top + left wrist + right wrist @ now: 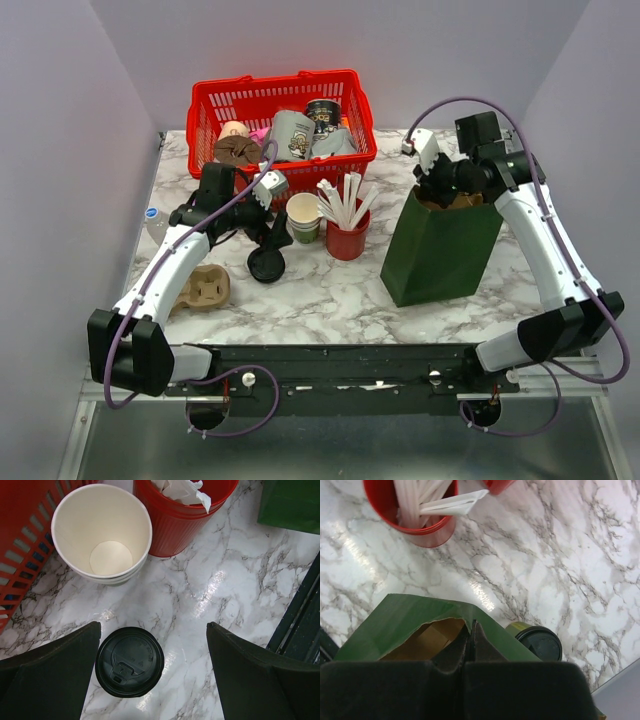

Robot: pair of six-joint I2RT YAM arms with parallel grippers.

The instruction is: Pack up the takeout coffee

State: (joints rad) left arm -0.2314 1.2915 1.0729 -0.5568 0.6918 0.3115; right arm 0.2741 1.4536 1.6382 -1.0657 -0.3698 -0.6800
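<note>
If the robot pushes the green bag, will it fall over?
Probably: the green bag stands tall and open, so it may tip. It looks like thin paper, creased where the right fingers pinch its rim, so it would likely crumple.

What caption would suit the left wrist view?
Open left gripper hovering over a black lid beside stacked paper cups on the table.

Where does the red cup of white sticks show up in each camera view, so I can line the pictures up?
Top external: the red cup stands mid-table, just left of the green bag.
Left wrist: at the top edge, right of the stacked paper cups.
Right wrist: in the top left corner.
Shared landmark: the green bag, in the top right corner for the left wrist and across the lower half for the right wrist.
</note>
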